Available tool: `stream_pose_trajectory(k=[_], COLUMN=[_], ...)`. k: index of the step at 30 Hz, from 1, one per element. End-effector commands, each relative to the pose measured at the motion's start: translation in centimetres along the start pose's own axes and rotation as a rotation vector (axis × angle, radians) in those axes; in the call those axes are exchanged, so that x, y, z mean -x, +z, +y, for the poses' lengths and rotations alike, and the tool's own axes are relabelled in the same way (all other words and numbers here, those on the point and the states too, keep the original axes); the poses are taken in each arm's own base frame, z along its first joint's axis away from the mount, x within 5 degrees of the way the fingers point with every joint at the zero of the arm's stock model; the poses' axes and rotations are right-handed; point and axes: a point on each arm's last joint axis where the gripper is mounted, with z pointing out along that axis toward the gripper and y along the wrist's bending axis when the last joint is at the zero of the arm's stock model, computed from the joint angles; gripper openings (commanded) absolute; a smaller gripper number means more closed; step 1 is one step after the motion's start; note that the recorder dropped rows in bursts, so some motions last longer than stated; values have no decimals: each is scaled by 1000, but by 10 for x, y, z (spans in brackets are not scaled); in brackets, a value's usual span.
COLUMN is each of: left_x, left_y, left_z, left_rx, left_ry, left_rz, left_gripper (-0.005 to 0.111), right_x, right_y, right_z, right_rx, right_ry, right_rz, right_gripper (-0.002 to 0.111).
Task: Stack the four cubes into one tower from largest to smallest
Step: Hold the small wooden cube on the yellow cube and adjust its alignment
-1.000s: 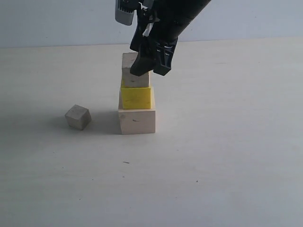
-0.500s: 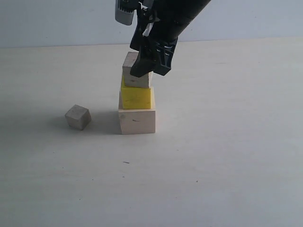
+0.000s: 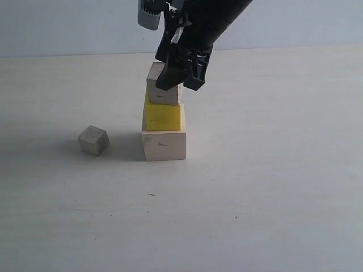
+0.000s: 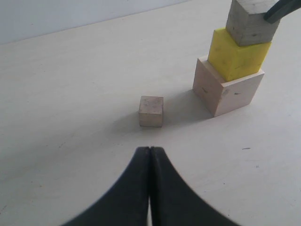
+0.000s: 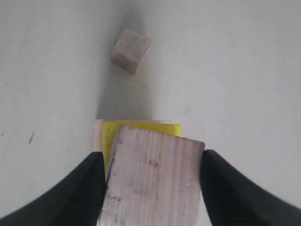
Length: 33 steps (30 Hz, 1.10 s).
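Three of the four cubes stacked on the table (image 3: 272, 170); the fourth lies loose beside them.
The large pale wood cube (image 3: 164, 145) forms the base and carries the yellow cube (image 3: 163, 117). The small wood cube (image 3: 159, 93) sits on the yellow cube, turned out of square with it. The smallest wood cube (image 3: 93, 140) rests on the table, apart from the stack, on its left in the exterior view. The right jaws stand spread on either side of the small wood cube, hard against two opposite faces; whether they clamp it cannot be determined. The left jaws are closed on nothing, above the table and well away from the smallest wood cube.
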Motion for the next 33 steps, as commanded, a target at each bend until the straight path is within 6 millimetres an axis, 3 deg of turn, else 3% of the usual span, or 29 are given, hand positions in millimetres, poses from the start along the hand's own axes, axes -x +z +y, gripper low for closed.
stream_pose_trajectory(k=[1,5,8,20,33], left_x=[-1,-1,-1,-1,-1], left_y=[0,0,0,0,0], left_z=[0,0,0,0,0], left_rx=[5,5,5,5,5], left_ry=[-2,-2,-2,0,0], left_rz=[-7,-7,-7,-7,-7], left_gripper=[0,0,0,0,0], right_x=[0,0,0,1,0], right_y=[-1,-1,-1,-1,1], right_z=[1,1,1,-2,-3], right_rx=[7,9,9,-22,-24], right_ry=[5,5,4,5,14], right_rz=[-7,-6,-4,-13,-11], right_gripper=[43,32,31,67,70])
